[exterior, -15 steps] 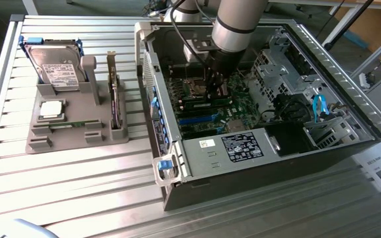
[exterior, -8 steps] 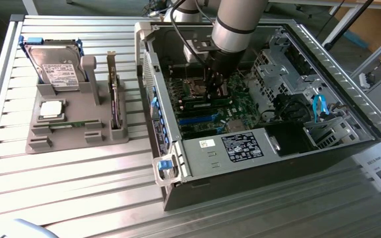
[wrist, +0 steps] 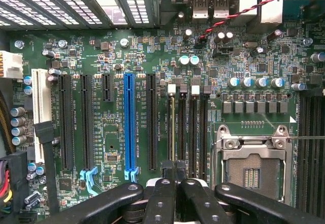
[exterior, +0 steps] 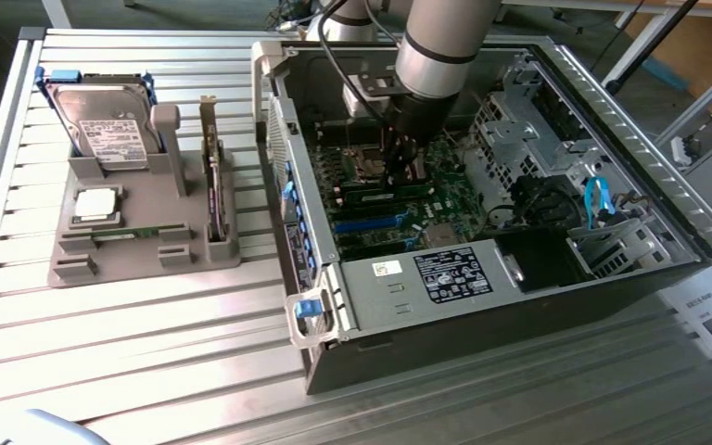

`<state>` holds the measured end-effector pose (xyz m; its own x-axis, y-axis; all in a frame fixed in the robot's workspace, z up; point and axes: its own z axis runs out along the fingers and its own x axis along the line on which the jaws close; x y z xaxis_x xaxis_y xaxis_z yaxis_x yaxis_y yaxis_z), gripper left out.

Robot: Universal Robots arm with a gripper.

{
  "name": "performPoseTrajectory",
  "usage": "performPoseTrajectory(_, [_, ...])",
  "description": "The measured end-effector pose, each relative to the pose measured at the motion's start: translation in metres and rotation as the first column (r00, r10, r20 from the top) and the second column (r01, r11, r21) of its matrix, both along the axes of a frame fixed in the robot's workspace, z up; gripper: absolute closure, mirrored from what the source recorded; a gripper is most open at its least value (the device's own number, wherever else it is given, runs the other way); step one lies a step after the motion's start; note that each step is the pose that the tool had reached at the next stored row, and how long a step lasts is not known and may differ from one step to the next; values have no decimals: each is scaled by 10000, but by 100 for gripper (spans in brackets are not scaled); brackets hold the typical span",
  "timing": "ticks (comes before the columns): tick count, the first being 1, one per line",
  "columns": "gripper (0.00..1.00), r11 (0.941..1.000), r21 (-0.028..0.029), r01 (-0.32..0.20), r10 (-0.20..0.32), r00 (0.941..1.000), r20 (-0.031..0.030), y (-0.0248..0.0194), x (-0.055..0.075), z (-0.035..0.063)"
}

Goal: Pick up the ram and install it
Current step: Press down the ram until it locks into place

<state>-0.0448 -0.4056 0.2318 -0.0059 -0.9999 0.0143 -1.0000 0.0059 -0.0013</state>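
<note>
With the arm lowered into the case (exterior: pixel 603 269), the gripper (wrist: pixel 175 170) is held clenched over the motherboard (wrist: pixel 152 56), at its memory slots (wrist: pixel 195 132). The ram (exterior: pixel 381 193) is seated there.

The ram (wrist: pixel 172 132) is a long, thin stick seen edge-on in the wrist view. It shows as a narrow yellowish-green line standing upright in the outermost of the black memory slots. It runs straight away from the tips of the closed jaws and starts just beyond them. In the exterior view the ram (exterior: pixel 375 195) is a slim green strip directly under the jaws. Whether it is fully seated cannot be told.
</note>
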Motion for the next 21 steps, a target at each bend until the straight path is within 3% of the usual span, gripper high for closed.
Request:
performPoseTrajectory(15, [90,10000,-2,0,0,10000,-6,0,0,127])
performPoseTrajectory(21, [90,10000,1,0,0,10000,-5,0,0,135])
